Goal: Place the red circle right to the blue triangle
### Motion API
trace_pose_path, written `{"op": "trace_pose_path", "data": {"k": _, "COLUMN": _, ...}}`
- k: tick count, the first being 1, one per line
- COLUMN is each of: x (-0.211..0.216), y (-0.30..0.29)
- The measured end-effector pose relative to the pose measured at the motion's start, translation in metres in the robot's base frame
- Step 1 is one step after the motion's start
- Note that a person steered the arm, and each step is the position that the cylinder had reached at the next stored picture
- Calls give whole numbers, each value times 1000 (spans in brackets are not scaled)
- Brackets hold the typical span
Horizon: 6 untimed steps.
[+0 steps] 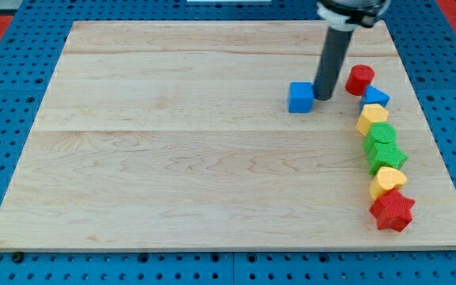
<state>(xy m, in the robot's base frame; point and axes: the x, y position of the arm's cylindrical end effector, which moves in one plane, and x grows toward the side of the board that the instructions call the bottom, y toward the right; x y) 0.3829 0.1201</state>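
Observation:
The red circle sits near the board's right edge, towards the view's top. The blue triangle lies just below it and slightly to the right, touching or nearly touching it. My tip is on the board to the left of both, right beside the right side of a blue cube. The tip stands about a block's width left of the red circle.
A column of blocks runs down the right side below the blue triangle: a yellow block, a green block, a green star-like block, a yellow block and a red star. The wooden board lies on a blue pegboard.

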Motion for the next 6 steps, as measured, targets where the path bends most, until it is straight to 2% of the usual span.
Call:
{"op": "trace_pose_path", "data": {"k": 2, "x": -17, "y": -100}}
{"op": "trace_pose_path", "data": {"k": 3, "x": -61, "y": -104}}
{"op": "trace_pose_path", "data": {"k": 4, "x": -82, "y": -57}}
{"op": "trace_pose_path", "data": {"k": 6, "x": -73, "y": 54}}
